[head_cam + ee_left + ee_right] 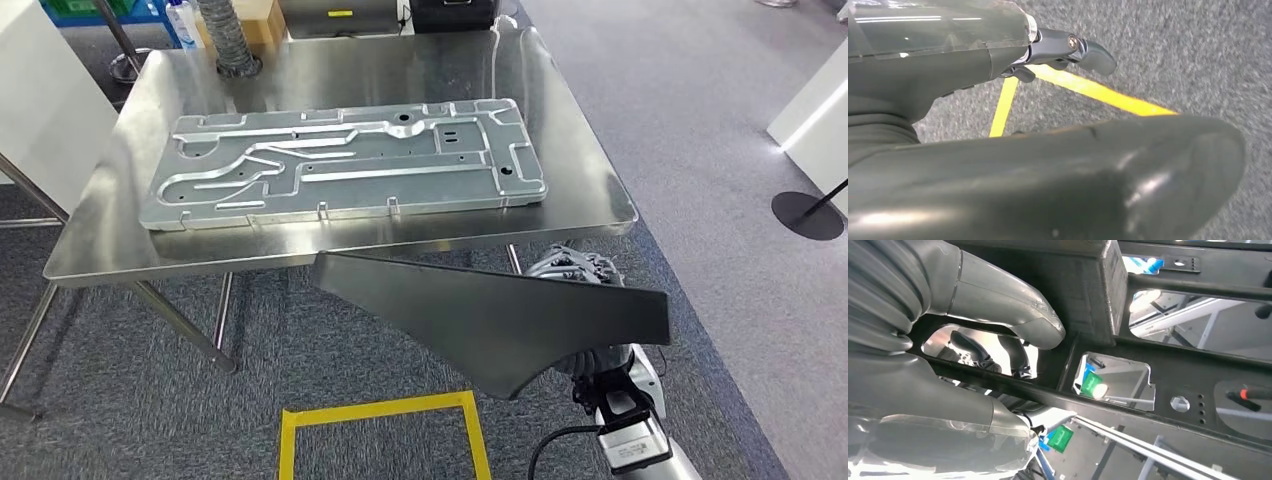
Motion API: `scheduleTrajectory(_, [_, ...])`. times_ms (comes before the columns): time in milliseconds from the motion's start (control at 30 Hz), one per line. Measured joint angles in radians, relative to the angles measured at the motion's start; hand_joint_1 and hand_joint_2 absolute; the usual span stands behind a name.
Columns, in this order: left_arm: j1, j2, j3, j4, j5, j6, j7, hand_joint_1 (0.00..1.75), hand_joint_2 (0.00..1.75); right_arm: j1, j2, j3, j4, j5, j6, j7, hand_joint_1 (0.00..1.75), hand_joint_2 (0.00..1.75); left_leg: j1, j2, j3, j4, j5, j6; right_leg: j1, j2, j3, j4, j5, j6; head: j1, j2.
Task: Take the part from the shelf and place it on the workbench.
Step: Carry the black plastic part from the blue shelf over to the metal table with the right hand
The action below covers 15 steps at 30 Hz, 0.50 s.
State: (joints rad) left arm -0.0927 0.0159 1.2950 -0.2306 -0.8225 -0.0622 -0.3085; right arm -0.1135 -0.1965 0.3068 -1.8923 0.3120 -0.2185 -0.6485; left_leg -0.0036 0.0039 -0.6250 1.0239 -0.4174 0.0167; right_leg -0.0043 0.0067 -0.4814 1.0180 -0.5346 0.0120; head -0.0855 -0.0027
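Workbench (585, 200), the shiny steel one, is taking up most of the head view, and a big machined aluminium plate (345, 165) with milled channels is already lying flat across it. Below that, the part (500, 315) is hanging in the air in front of the bench's near edge, not yet over it: a dark, hollow wedge-shaped bracket, wide at the robot's right and tapering to a point toward its left. The right hand (590, 355) is gripping it at the wide end, fingers curling through a cutout in the right wrist view. It's looking stiff and probably not too heavy, but held at one end it's likely wanting to sag or twist, and the smooth finish could be slippery. Left hand (1068, 50) is hanging down over the carpet and yellow floor tape (1098, 92), fingers loose, holding nothing.
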Motion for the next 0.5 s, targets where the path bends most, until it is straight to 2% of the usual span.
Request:
scheduleTrajectory(67, [-0.001,0.000,0.000,0.000,0.000,0.000,-0.002,0.00,0.00,0.002,0.000,-0.001,-0.003,-0.001,-0.001,0.000,1.75,1.75,0.002,-0.002,0.020,-0.008,-0.005,0.011,-0.001,-0.002,-0.016,0.048,-0.015,0.008,0.000,0.000])
scheduleTrajectory(100, [-0.002,0.000,0.000,0.000,0.000,0.000,-0.002,0.00,0.00,0.003,0.002,-0.001,-0.004,-0.001,-0.002,-0.001,1.75,1.75,0.003,-0.003,0.028,-0.011,-0.009,0.015,-0.002,-0.002,-0.045,0.099,-0.035,0.011,0.000,0.000])
scheduleTrajectory(167, [-0.003,0.000,0.000,0.000,0.000,0.000,-0.004,0.00,0.00,0.007,0.005,-0.003,-0.006,0.001,-0.006,-0.001,1.75,1.75,0.001,-0.003,0.040,-0.011,-0.022,0.021,-0.003,-0.002,-0.132,0.225,-0.085,0.015,0.000,0.000])
scheduleTrajectory(200, [-0.003,0.000,0.000,0.000,0.000,0.000,-0.005,0.00,0.00,0.010,0.006,-0.004,-0.006,0.004,-0.009,-0.002,1.75,1.75,0.000,-0.004,0.048,-0.011,-0.029,0.022,-0.003,-0.002,-0.170,0.267,-0.103,0.018,0.000,0.000])
scheduleTrajectory(233, [-0.002,0.000,0.000,0.000,0.000,0.000,-0.005,0.00,0.00,0.013,0.006,-0.004,-0.008,0.008,-0.014,-0.002,1.75,1.75,-0.001,-0.005,0.058,-0.011,-0.038,0.022,-0.003,-0.002,-0.194,0.279,-0.104,0.018,0.000,0.000])
scheduleTrajectory(267, [-0.002,0.000,0.000,0.000,0.000,0.000,-0.006,0.00,0.00,0.014,0.006,-0.004,-0.011,0.012,-0.023,-0.002,1.75,1.75,-0.001,-0.007,0.072,-0.010,-0.048,0.021,-0.003,-0.002,-0.202,0.257,-0.085,0.018,0.000,0.000])
scheduleTrajectory(300, [-0.002,0.000,0.000,0.000,0.000,0.000,-0.006,0.00,0.00,0.012,0.006,-0.004,-0.018,0.016,-0.036,-0.002,1.75,1.75,-0.002,-0.008,0.088,-0.011,-0.060,0.019,-0.003,-0.003,-0.195,0.203,-0.043,0.014,0.000,0.000])
scheduleTrajectory(333, [-0.001,-0.001,0.000,0.000,0.001,0.000,-0.006,0.00,0.00,0.007,0.006,-0.004,-0.026,0.020,-0.049,-0.002,1.75,1.75,-0.002,-0.008,0.101,-0.012,-0.072,0.017,-0.001,-0.004,-0.183,0.136,0.018,0.008,0.000,0.000])
scheduleTrajectory(367, [-0.002,-0.002,0.000,0.000,0.002,0.000,-0.006,0.00,0.00,-0.004,0.006,-0.004,-0.034,0.025,-0.060,-0.002,1.75,1.75,-0.003,-0.009,0.114,-0.011,-0.082,0.013,0.003,-0.005,-0.173,0.077,0.065,0.002,0.000,0.000])
scheduleTrajectory(400, [-0.003,-0.002,0.001,0.000,0.002,0.000,-0.007,0.00,0.00,-0.019,0.006,-0.004,-0.042,0.030,-0.067,-0.002,1.75,1.75,-0.004,-0.008,0.119,-0.012,-0.091,0.009,0.006,-0.006,-0.167,0.036,0.102,-0.005,0.000,0.000])
scheduleTrajectory(433, [-0.005,-0.003,0.001,0.000,0.003,0.000,-0.008,0.00,0.00,-0.036,0.006,-0.006,-0.050,0.036,-0.069,-0.002,1.75,1.75,-0.005,-0.008,0.123,-0.011,-0.096,0.004,0.008,-0.006,-0.167,0.016,0.120,-0.011,0.000,0.000])
scheduleTrajectory(500, [-0.009,-0.003,0.001,0.000,0.003,0.000,-0.011,0.00,0.00,-0.081,0.006,-0.016,-0.067,0.048,-0.061,0.001,1.75,1.75,-0.006,-0.007,0.130,-0.011,-0.100,-0.007,0.008,-0.003,-0.160,0.006,0.119,-0.022,0.000,0.000])
